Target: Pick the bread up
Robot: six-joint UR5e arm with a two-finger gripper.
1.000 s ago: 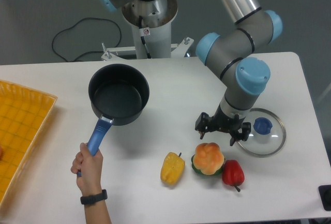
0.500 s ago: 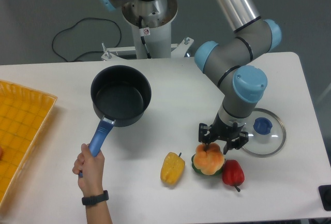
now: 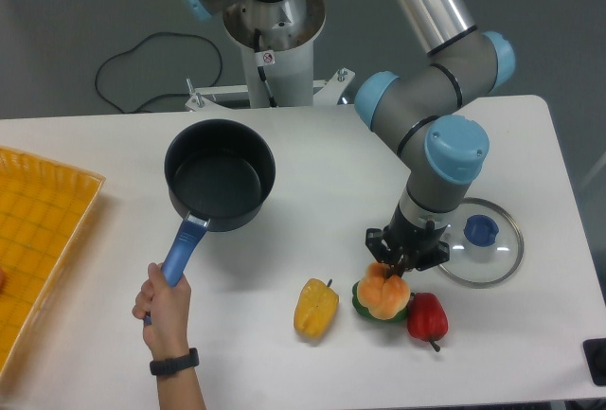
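Orange-tan and puffy, the bread [image 3: 383, 291] sits on a dark green object toward the front edge of the white table, with the green showing at the bottom. I have the end effector [image 3: 401, 260] down on its top at about one o'clock of the loaf, fingers drawn in close and pressing into the soft lobes. It looks to me as if they have pinched the upper part of the bread, though the loaf has not left the green object (I would not call the hold secure yet). Coming straight down from above makes sense here, since the neighbours leave no room for a side approach.

At four o'clock of the bread, touching or all but touching it, stands the red pepper [image 3: 427, 315]. At nine o'clock, a little apart, lies the yellow pepper [image 3: 315, 307]. A glass lid [image 3: 483, 244] with a blue knob lies flat at two o'clock, just beside the wrist. My worry on lifting is the red pepper: it could be dragged or tipped if a finger catches it.

Farther off at ten o'clock is a dark pot [image 3: 220, 174], whose blue handle a person's hand [image 3: 164, 304] grips from the front edge. A yellow tray [image 3: 38, 240] sits at the far left edge. Neither is in my way.
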